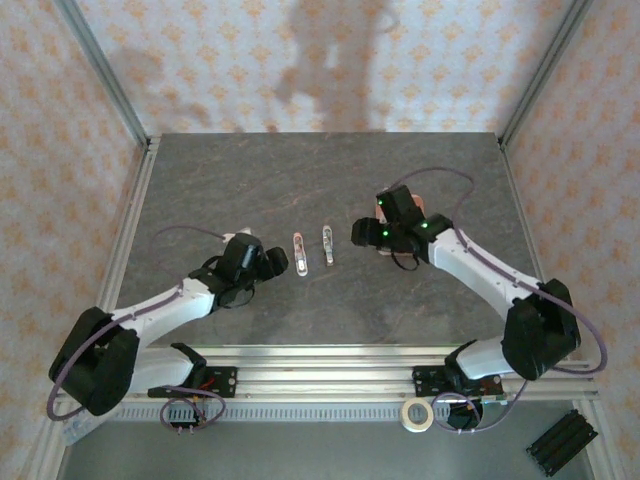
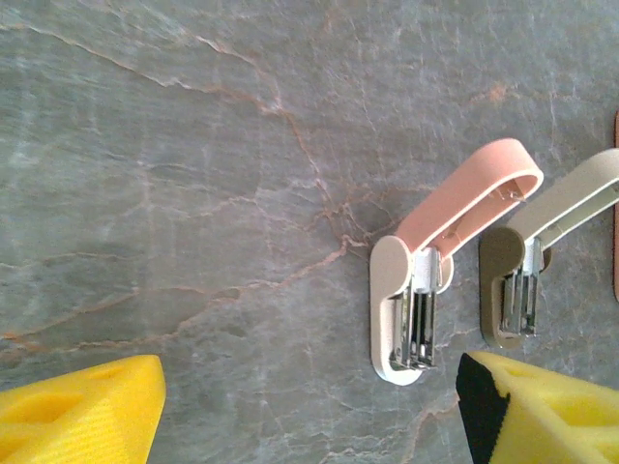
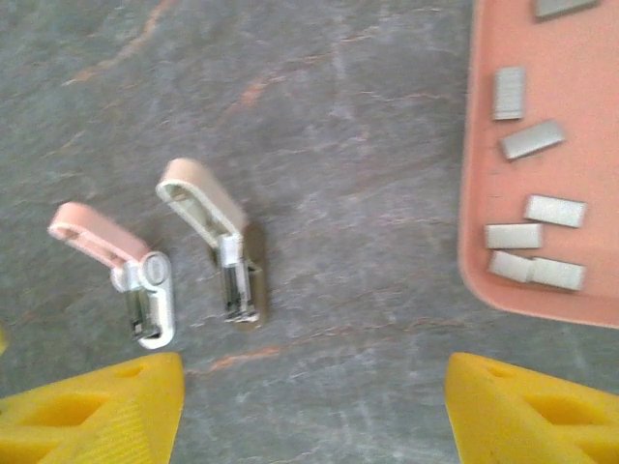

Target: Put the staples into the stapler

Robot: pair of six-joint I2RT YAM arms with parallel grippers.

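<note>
- Left claw (image 2: 309, 420): yellow pads are standing wide with nothing between them. It is hovering just short of the pale pink plastic mini stapler (image 2: 426, 275), probably lining up to steady it.
- Right claw (image 3: 314, 411): it is gaping and empty too, hanging between staplers and tray, seemingly choosing a strip.
- Pink stapler: it is lying on the grey marbled surface (image 1: 250, 190), lid swung up, silver channel showing for loading.
- Cream-beige mini stapler (image 2: 527, 261): it is lying just beside the pink one, also opened.
- Salmon-pink rectangular tray (image 3: 580, 97): it is sitting to the right, its raised rim keeping the silvery-grey metal staple strips (image 3: 532, 138) together.
- Beyond: bare stone is stretching to the aluminium frame rail (image 1: 320, 133), leaving ample room.
</note>
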